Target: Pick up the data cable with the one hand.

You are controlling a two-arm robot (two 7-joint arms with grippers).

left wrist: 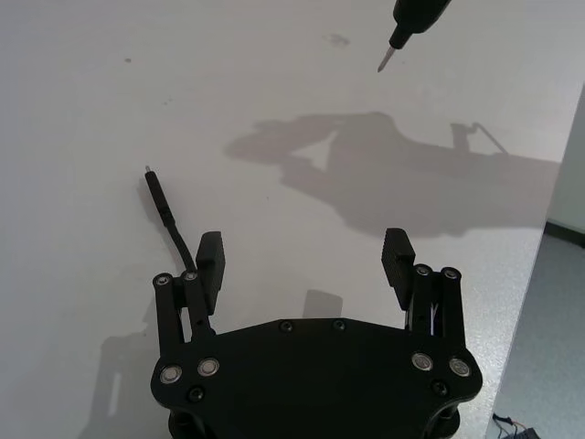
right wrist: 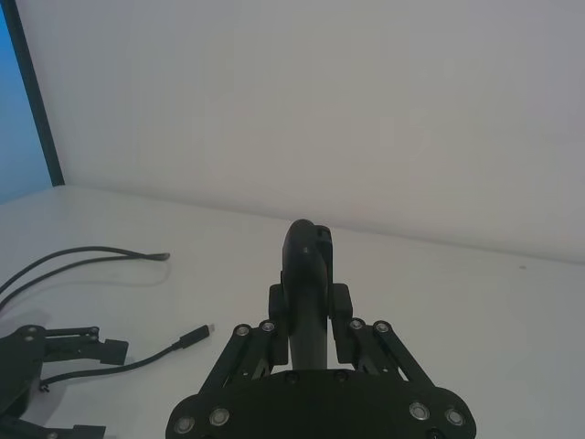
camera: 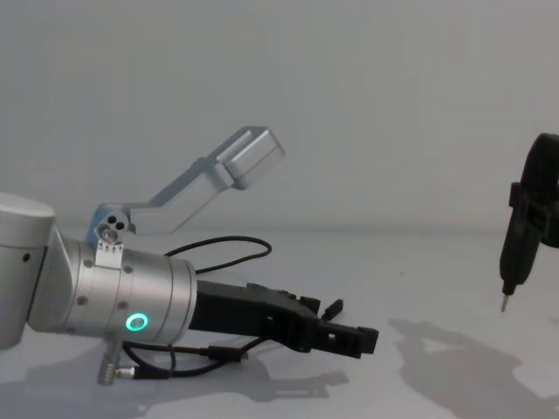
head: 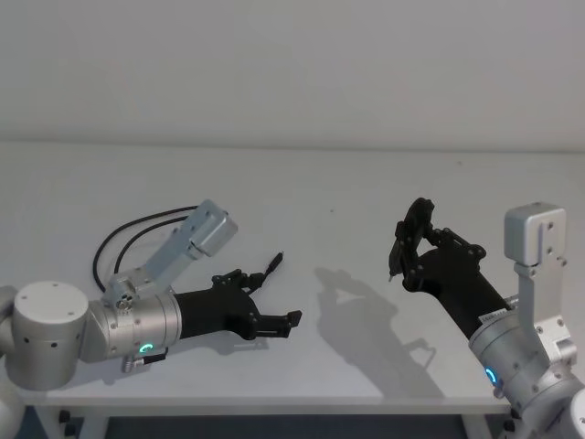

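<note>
Data cable (head: 155, 216) lies in loose loops on the white desk (head: 347, 183), at about ten o'clock from the left gripper (head: 270, 297) as we see it from the head. One small plug (left wrist: 157, 194) of it rests at twelve o'clock from that gripper, just beside one of the fingers (left wrist: 209, 254) and not between them. We see these fingers spread wide, with nothing in them, low over the desk. Well apart at two o'clock, the right gripper (head: 419, 233) hangs above the desk, its fingers closed around a black metal-tipped tool (camera: 514, 262).
</note>
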